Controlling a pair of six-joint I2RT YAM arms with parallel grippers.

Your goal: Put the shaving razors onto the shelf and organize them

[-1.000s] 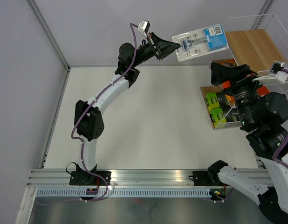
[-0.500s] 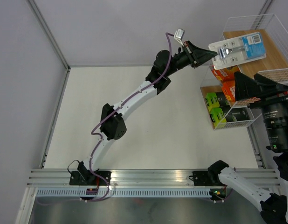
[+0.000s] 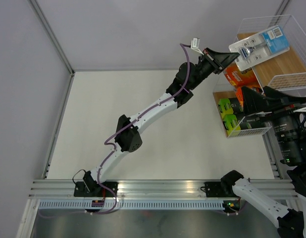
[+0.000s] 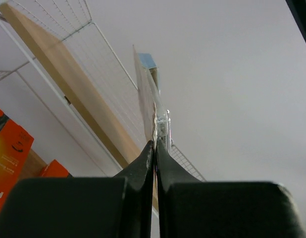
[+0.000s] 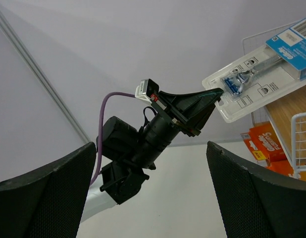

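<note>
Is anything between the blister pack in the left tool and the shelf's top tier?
Nothing visible does. The left tool holds the blister pack over the top tier, whose wood shows bare. The orange packs lie a tier lower, out of the path.

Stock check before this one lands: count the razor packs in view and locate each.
5. One clear blister pack in the left fingers over the shelf; two orange packs on a lower tier; two black-and-green packs below those. The right arm may hide others.
</note>
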